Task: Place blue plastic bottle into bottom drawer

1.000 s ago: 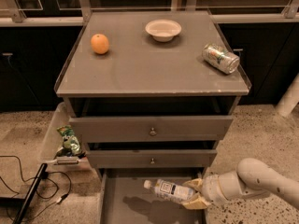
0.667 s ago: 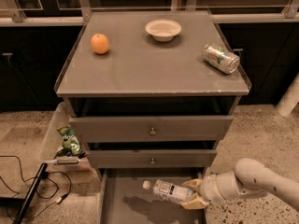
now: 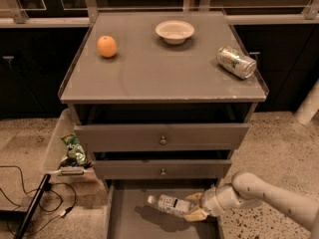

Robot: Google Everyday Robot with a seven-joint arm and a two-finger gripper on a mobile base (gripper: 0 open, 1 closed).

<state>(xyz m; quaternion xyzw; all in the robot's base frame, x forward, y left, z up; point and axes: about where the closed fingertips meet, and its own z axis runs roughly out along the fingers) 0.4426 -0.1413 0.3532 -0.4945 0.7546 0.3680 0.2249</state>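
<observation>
The blue plastic bottle lies on its side, white cap to the left, held just above the floor of the bottom drawer, which is pulled open under the cabinet. My gripper comes in from the right on a white arm and is shut on the bottle's base end. The bottle casts a shadow on the drawer floor below it.
On the cabinet top are an orange, a white bowl and a green-and-silver can on its side. The two upper drawers have small knobs. A white bin with a green bag and cables sit at left.
The gripper and bottle have drifted very slightly left over the open drawer. Nothing else has moved.
</observation>
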